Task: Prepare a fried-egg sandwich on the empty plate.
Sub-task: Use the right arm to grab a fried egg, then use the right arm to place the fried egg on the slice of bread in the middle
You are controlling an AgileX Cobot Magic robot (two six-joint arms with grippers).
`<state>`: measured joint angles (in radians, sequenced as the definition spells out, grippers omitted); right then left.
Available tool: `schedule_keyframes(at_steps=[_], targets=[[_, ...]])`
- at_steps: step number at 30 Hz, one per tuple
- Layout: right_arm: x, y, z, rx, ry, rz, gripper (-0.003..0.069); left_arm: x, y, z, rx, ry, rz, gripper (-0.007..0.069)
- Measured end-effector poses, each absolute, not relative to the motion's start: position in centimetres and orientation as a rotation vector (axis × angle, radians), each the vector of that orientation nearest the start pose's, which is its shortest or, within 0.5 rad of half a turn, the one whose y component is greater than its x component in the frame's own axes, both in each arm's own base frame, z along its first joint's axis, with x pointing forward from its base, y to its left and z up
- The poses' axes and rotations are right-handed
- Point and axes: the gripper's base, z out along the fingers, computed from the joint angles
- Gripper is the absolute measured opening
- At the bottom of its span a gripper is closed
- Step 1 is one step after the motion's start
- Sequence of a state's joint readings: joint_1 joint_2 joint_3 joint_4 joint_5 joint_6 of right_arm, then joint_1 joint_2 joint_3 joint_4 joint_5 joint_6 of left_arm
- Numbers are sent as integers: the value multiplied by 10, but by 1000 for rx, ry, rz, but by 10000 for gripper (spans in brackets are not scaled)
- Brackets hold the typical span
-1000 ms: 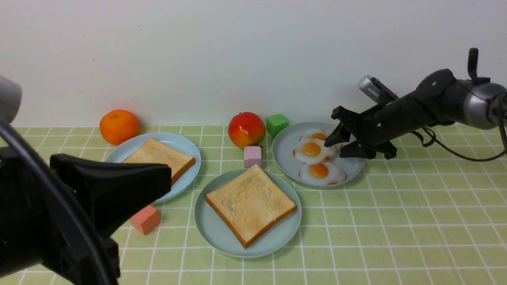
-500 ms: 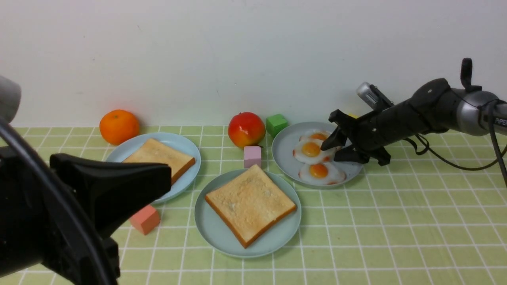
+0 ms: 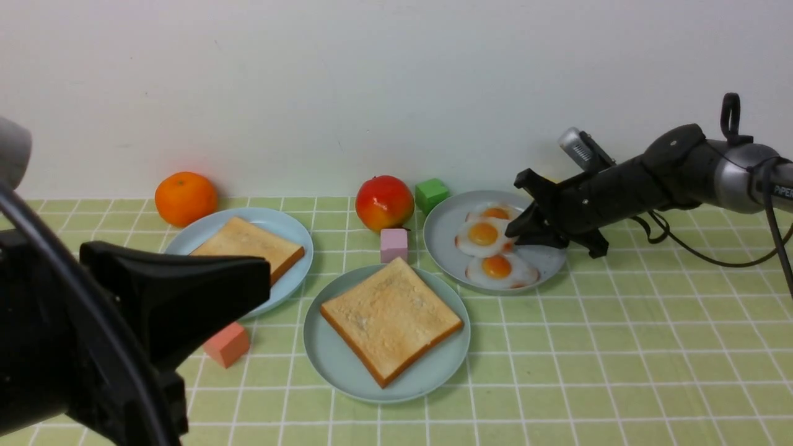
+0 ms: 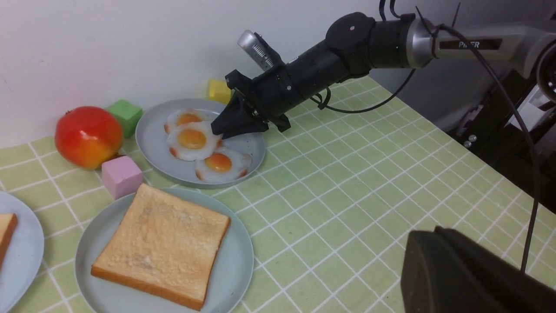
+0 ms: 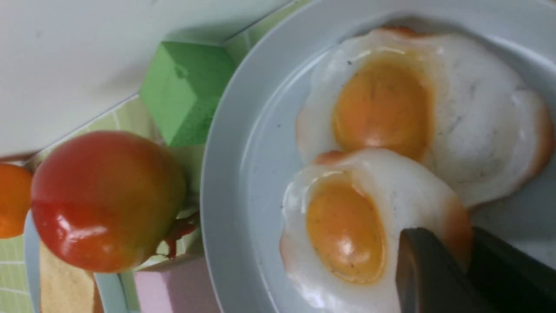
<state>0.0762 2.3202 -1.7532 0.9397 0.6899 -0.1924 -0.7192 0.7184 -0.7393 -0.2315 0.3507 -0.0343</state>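
Note:
One toast slice (image 3: 391, 319) lies on the pale grey-teal plate (image 3: 328, 371) at front centre. A second toast slice (image 3: 248, 248) lies on the sky-blue plate (image 3: 285, 226) to the left. Three fried eggs lie on the grey-lavender plate (image 3: 443, 229) at the back right. My right gripper (image 3: 511, 232) reaches in low from the right and is shut on the browned edge of the middle egg (image 3: 483, 235). The right wrist view shows that edge pinched between the fingers of the right gripper (image 5: 460, 243). My left gripper (image 3: 260, 279) hangs shut and empty in the left foreground, above the table.
An orange (image 3: 186, 198), a red fruit (image 3: 385, 203) and a green cube (image 3: 432, 194) stand along the back wall. A pink cube (image 3: 394, 244) sits between the plates. A salmon cube (image 3: 227, 344) lies front left and a yellow cube (image 4: 219, 90) lies behind the egg plate.
My right gripper was already at the egg plate, and its jaws have closed on the middle egg's edge. The left arm has not moved.

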Motion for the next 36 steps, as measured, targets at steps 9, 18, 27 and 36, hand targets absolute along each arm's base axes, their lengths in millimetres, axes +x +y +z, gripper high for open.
schedule_keyframes(at_steps=[9, 18, 27, 36], targets=[[482, 90, 204, 281, 2455, 1044, 90, 106, -103, 366, 488, 1807, -757, -13], [392, 137, 271, -76, 2491, 1141, 89, 106, -102, 362, 525, 1838, -717, -8], [361, 202, 219, -84, 2519, 1147, 87, 106, -102, 361, 529, 1845, -714, -2], [375, 206, 176, 42, 2569, 1113, 87, 105, -102, 360, 536, 1860, -710, 3]])
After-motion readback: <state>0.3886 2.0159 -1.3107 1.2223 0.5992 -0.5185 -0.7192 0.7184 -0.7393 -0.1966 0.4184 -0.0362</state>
